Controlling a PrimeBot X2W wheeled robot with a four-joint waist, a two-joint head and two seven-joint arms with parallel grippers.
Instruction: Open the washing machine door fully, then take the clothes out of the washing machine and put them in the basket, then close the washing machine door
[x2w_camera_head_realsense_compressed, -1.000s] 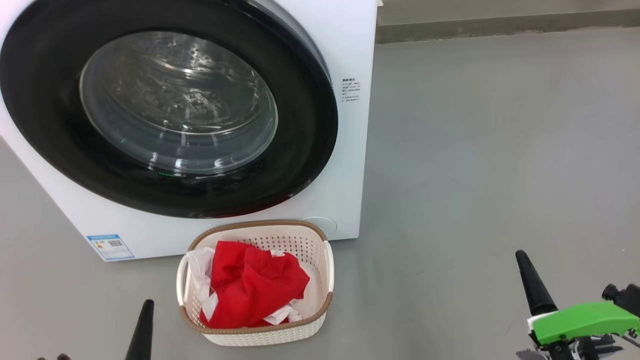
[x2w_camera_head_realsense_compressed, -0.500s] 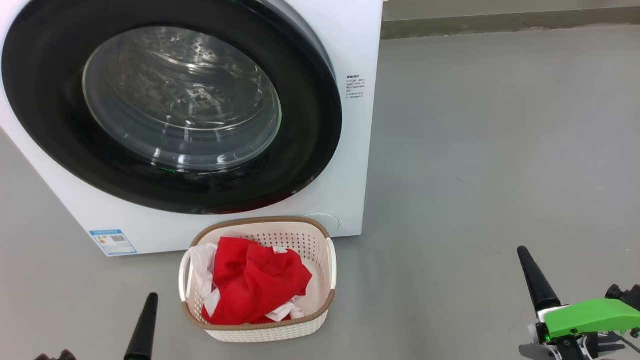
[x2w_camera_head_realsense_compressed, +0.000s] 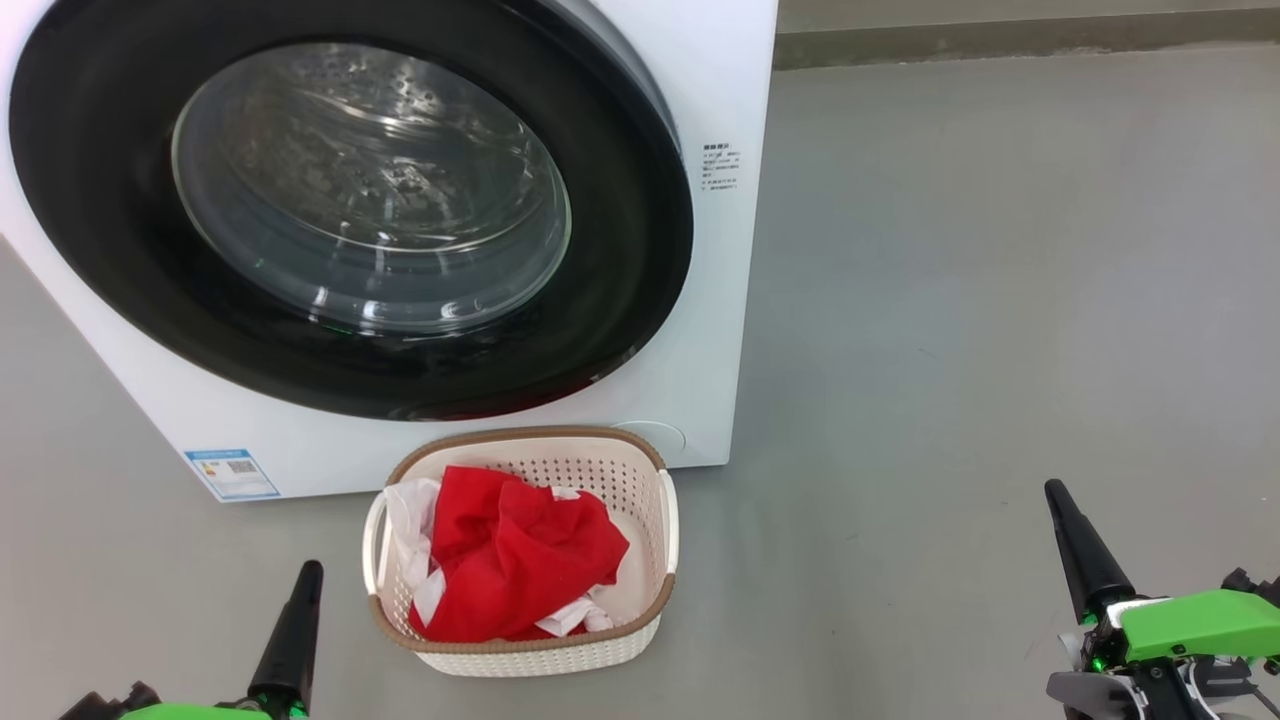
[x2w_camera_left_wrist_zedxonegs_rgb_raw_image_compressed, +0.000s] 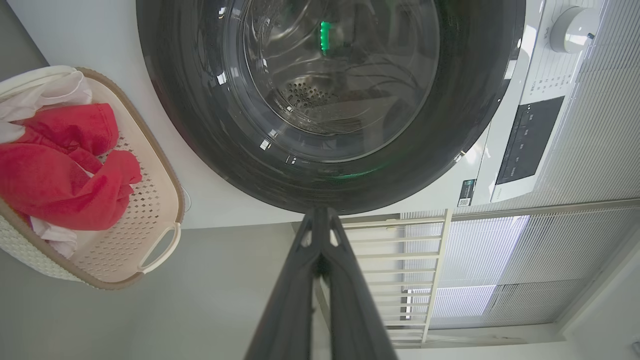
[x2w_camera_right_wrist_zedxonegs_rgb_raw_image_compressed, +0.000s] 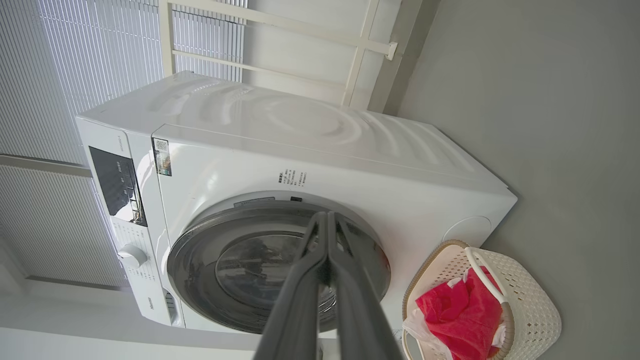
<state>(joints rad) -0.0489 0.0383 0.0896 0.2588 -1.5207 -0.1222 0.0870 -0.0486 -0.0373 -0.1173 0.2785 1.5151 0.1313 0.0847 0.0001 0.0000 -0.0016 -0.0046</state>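
The white washing machine (x2w_camera_head_realsense_compressed: 715, 90) stands at the upper left of the head view, and its round black-rimmed door (x2w_camera_head_realsense_compressed: 620, 270) lies flat against the front, shut. On the floor before it sits the cream basket (x2w_camera_head_realsense_compressed: 655, 530) holding the red and white clothes (x2w_camera_head_realsense_compressed: 520, 565). My left gripper (x2w_camera_head_realsense_compressed: 308, 572) rises at the lower left, just left of the basket, fingers together and holding nothing. Far right, my right gripper (x2w_camera_head_realsense_compressed: 1055, 492) is shut and holds nothing. The left wrist view shows the door (x2w_camera_left_wrist_zedxonegs_rgb_raw_image_compressed: 200, 125), basket (x2w_camera_left_wrist_zedxonegs_rgb_raw_image_compressed: 165, 200) and clothes (x2w_camera_left_wrist_zedxonegs_rgb_raw_image_compressed: 60, 175); the right wrist view shows the machine (x2w_camera_right_wrist_zedxonegs_rgb_raw_image_compressed: 320, 150) and basket (x2w_camera_right_wrist_zedxonegs_rgb_raw_image_compressed: 535, 305).
Grey floor (x2w_camera_head_realsense_compressed: 1000, 300) spreads wide to the right of the machine. A skirting strip (x2w_camera_head_realsense_compressed: 1000, 40) runs along the back wall. A white slatted rack (x2w_camera_left_wrist_zedxonegs_rgb_raw_image_compressed: 400, 260) and window blinds (x2w_camera_right_wrist_zedxonegs_rgb_raw_image_compressed: 75, 65) stand beside the machine.
The head camera has shifted, so the machine and basket sit slightly right and higher. Both grippers rise a little further into the picture, still shut.
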